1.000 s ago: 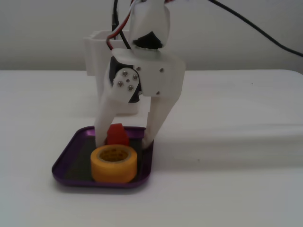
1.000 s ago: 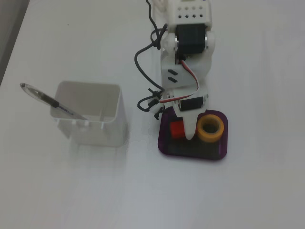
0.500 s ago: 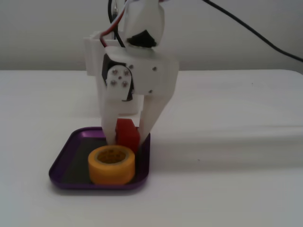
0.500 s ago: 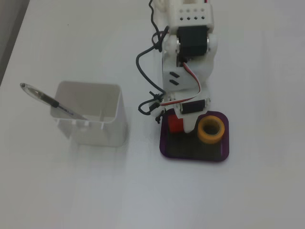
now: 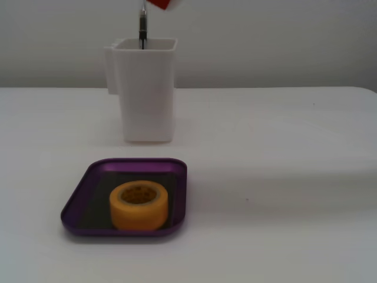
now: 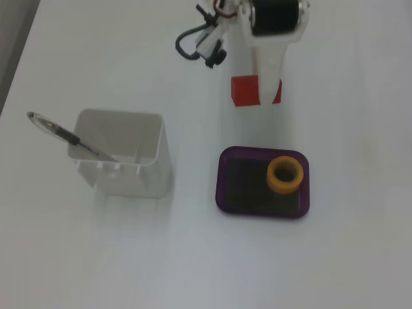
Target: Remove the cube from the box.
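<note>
Red cube (image 6: pixel 245 91): upper centre of the top-down fixed view, above the purple tray and clear of its rim; in the front fixed view only a red corner (image 5: pixel 160 3) shows at the top edge.
Handling: by its look a small, stiff, light block with plain flat faces; two opposite faces look like the natural place to pinch it.
Gripper (image 6: pixel 264 90): white finger lies across the cube's right part; jaws seem closed on the cube, though the far finger is hidden.
Box (image 6: pixel 223 187): lower centre-right, dark floor, no cube inside.
Yellow tape roll (image 6: pixel 286 175): in the box's upper right corner.
White cup (image 6: pixel 154 154): centre-left, with a pen (image 6: pixel 71 137) leaning out.
</note>
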`<state>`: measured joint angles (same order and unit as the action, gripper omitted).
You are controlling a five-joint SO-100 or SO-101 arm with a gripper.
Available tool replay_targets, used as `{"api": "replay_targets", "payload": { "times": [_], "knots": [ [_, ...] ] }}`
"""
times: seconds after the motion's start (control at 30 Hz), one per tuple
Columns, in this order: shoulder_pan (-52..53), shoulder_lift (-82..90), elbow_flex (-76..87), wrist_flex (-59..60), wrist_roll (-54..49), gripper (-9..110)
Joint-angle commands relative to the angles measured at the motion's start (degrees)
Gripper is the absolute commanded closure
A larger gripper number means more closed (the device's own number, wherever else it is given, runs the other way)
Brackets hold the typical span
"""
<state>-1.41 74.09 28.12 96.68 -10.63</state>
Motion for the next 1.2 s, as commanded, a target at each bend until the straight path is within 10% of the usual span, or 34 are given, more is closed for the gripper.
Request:
{"api": "replay_targets", "payload": {
  "times": [0.0,1.17],
  "knots": [
    [0.09,8.88,7.73,0.35,2.37,102],
    [6.33,37.18,91.49,-47.37,1.67,102]
  ]
}}
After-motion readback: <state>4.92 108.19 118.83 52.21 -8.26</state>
